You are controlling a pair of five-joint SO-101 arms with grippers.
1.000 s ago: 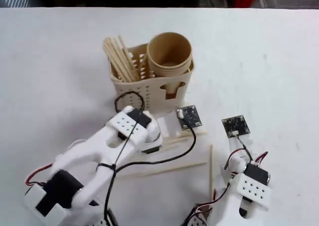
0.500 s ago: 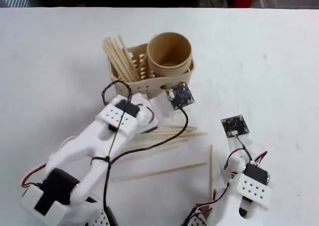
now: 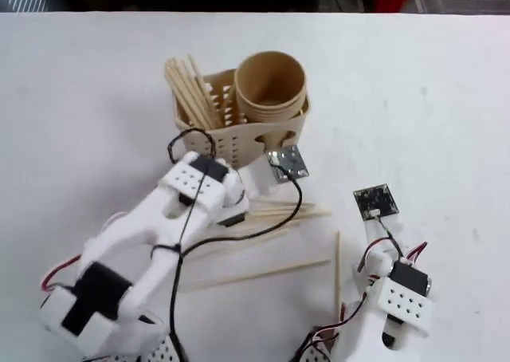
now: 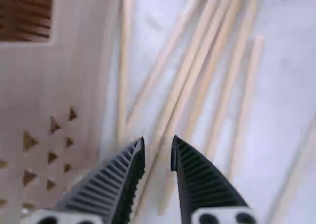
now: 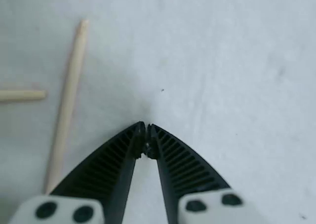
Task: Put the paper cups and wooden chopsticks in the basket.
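Observation:
The beige basket (image 3: pixel 239 139) stands at the table's far middle, holding a stack of paper cups (image 3: pixel 271 84) and a bundle of wooden chopsticks (image 3: pixel 191 91). Several loose chopsticks (image 3: pixel 279 213) lie just in front of it, and they fan out in the left wrist view as chopsticks (image 4: pixel 197 76) beside the basket wall (image 4: pixel 49 86). My left gripper (image 4: pixel 158 146) hovers over them close to that wall, open by a narrow gap and holding nothing. My right gripper (image 5: pixel 144 135) is shut and empty over bare table, near a single chopstick (image 5: pixel 66 105).
Two more chopsticks lie apart: a long one (image 3: pixel 255 274) across the front and an upright one (image 3: pixel 337 270) beside the right arm (image 3: pixel 398 298). The left arm (image 3: pixel 159 234) and its black cable cross the front left. White table spreads to both sides.
My left arm has shifted only slightly near the basket's front wall, with the loose chopsticks still in view. The right arm has stayed still.

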